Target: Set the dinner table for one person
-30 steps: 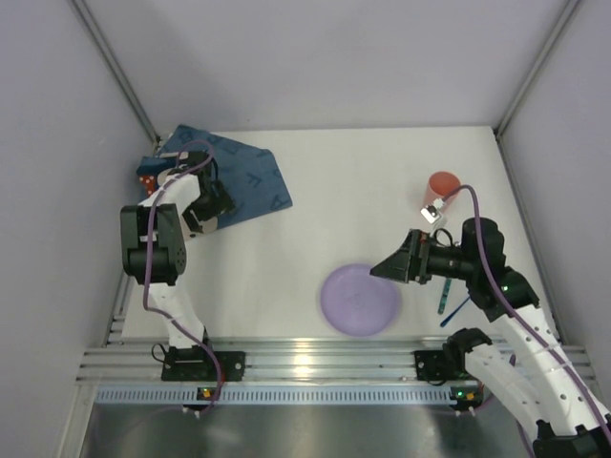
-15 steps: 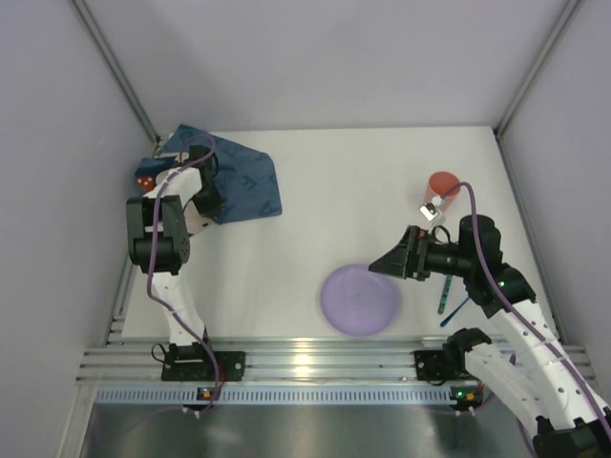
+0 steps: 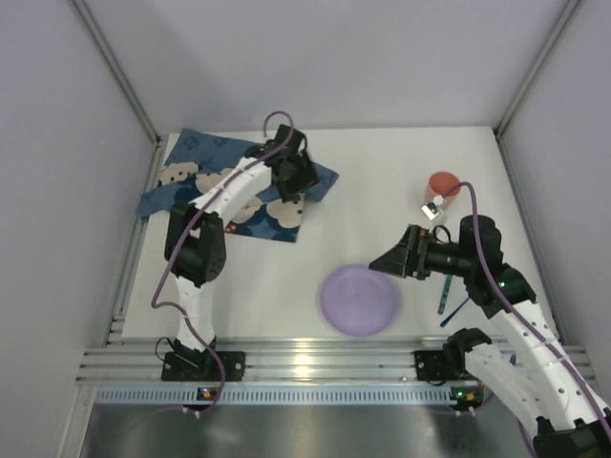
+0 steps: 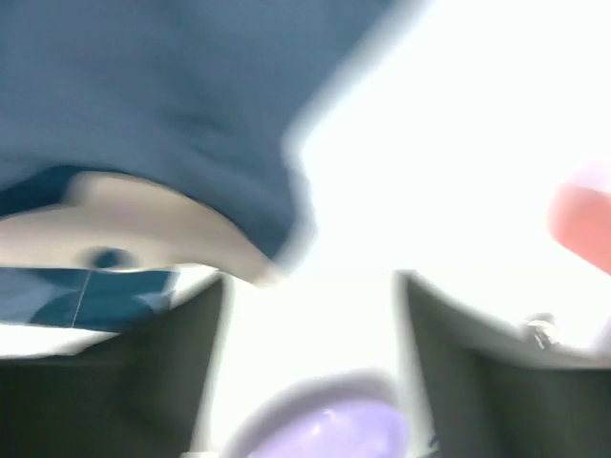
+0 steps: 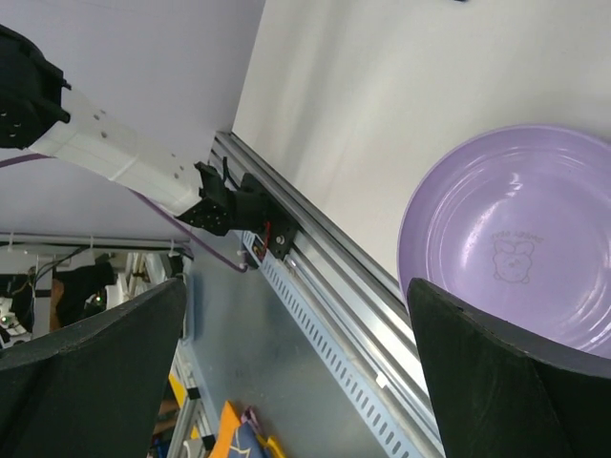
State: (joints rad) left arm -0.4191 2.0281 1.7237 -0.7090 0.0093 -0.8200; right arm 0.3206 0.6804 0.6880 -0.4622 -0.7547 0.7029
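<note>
Now | dinner table (image 3: pixel 382 186): flat, matte white, ribbed rail (image 3: pixel 305 367) near edge | left gripper (image 3: pixel 291 179) part-open | right gripper (image 3: pixel 387 262) wide, empty

You've got one purple plate (image 3: pixel 359 299), one dark-blue placemat (image 3: pixel 196 153), one red cup (image 3: pixel 443 181), and what look like two thin utensils (image 3: pixel 446 294).

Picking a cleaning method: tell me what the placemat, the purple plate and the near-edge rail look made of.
Placemat: probably cloth, matte dark blue with white cartoon prints; its edges lie limp and uneven.
Purple plate: likely plastic, smooth, slight sheen, a faint figure at its centre.
Rail: metal, probably aluminium, silvery and ribbed, with bright glints.
</note>
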